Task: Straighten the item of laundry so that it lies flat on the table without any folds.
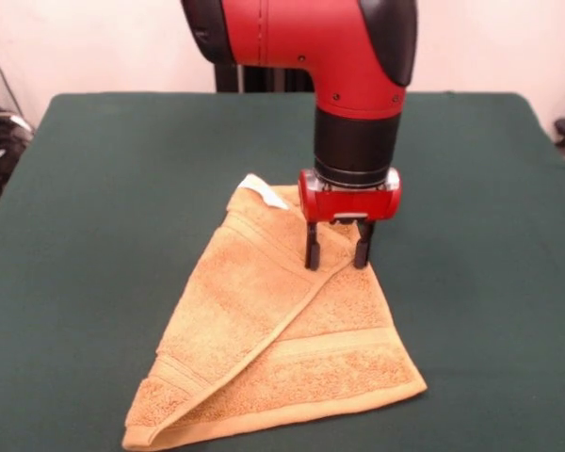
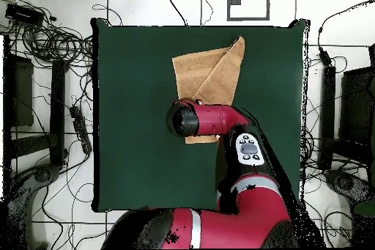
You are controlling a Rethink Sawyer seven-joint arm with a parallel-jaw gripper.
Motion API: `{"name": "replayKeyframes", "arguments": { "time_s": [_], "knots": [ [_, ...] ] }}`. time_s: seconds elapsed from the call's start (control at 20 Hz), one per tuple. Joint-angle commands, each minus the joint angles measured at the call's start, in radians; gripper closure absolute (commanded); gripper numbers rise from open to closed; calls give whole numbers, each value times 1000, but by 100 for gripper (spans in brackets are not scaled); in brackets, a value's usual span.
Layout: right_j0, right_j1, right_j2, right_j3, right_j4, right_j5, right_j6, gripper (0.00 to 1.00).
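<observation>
On the green worktop point(image 1: 94, 188), the towel point(image 1: 292, 358) lies folded diagonally, spreading toward six o'clock in the front view. Spread wide, the claw point(image 1: 337, 254) straddles the flap's edge. Soft, light terry should drape limply; pinching that folded-over corner looks best.

No readable text, labels, brands or numbers in either view. White tag point(image 1: 264, 192) on the towel point(image 1: 282, 330) looks blank, too small to tell. Button pad point(image 2: 249, 149) on the arm point(image 2: 242, 188) shows small marks, not legible.
</observation>
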Motion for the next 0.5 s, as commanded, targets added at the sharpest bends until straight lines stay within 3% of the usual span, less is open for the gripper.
{"name": "replayKeyframes", "arguments": {
  "time_s": [0.05, 0.15, 0.2, 0.5],
  "knots": [
    [34, 91, 45, 63, 65, -76, 238, 0],
    [37, 90, 41, 63, 65, -81, 236, 0],
    [38, 91, 39, 62, 69, -83, 231, 100],
    [39, 92, 37, 63, 74, -88, 223, 100]
  ]
}}
